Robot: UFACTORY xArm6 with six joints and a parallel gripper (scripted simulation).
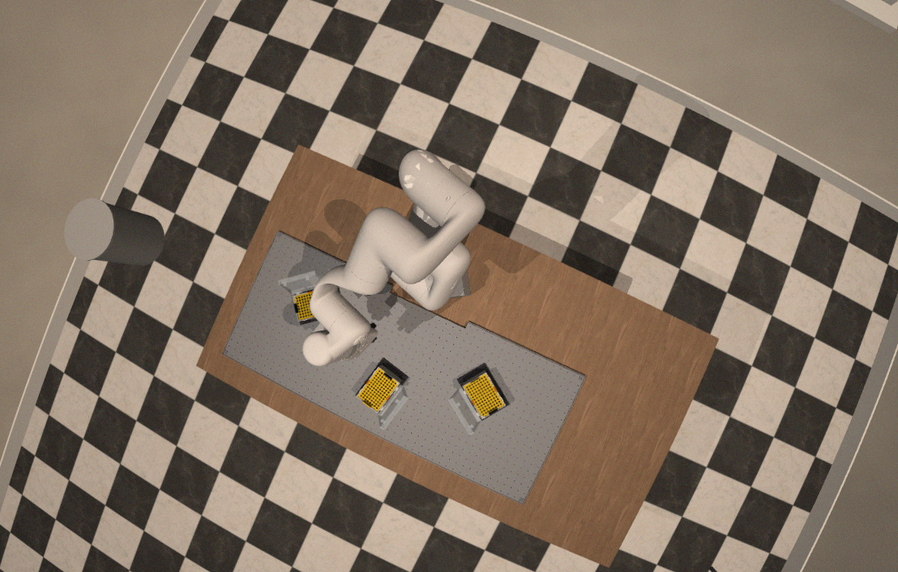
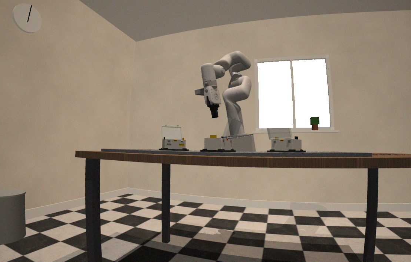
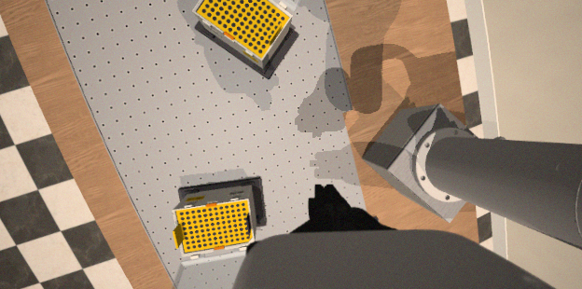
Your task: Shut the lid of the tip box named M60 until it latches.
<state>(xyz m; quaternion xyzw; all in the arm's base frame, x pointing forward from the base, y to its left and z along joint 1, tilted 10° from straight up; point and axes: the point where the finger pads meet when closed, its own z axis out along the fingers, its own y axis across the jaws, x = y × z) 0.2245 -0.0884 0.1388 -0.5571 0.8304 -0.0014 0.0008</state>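
Above the table (image 2: pixel 220 160), the empty end effector (image 2: pixel 214 114) hangs closed.

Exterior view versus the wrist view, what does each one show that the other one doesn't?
Only the exterior view shows the whole arm, its shut pincer hanging above the table, the third tip box, the window, the wall clock and the bin.

Only the wrist view shows the yellow tip racks from above.

Both show two open tip boxes on the grey plate.
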